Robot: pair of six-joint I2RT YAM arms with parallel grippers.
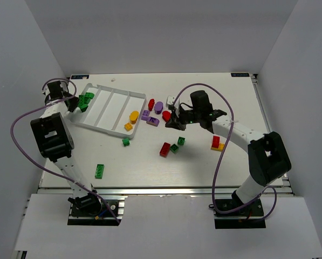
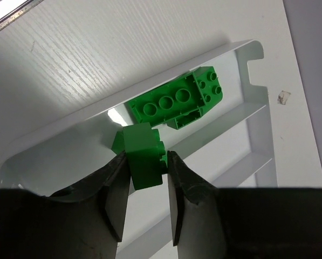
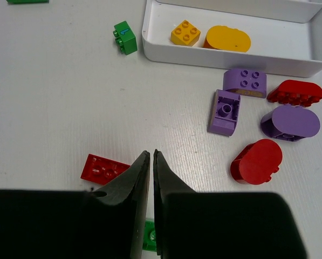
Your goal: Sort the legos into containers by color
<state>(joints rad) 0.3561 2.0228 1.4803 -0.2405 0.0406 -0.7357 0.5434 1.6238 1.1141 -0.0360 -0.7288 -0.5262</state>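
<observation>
The white tray (image 1: 96,128) lies at the back left. Two green legos (image 2: 177,100) rest in its left end compartment. My left gripper (image 2: 147,159) hangs over that compartment, opening around a small green lego (image 2: 143,156) at its fingertips. A yellow brick (image 3: 185,32) and a yellow oval (image 3: 227,39) lie in the rightmost compartment. My right gripper (image 3: 151,156) hovers over the table with only a thin slit between its fingers and nothing in them. A flat red lego (image 3: 102,168) lies just to the front of it. Purple (image 3: 224,112) and red (image 3: 256,161) legos lie between it and the tray.
Loose green bricks sit near the tray's corner (image 1: 126,142), at the front left (image 1: 100,170) and beside a red brick (image 1: 165,149) mid-table. A red brick on a yellow one (image 1: 216,143) stands beside the right arm. White walls close in three sides.
</observation>
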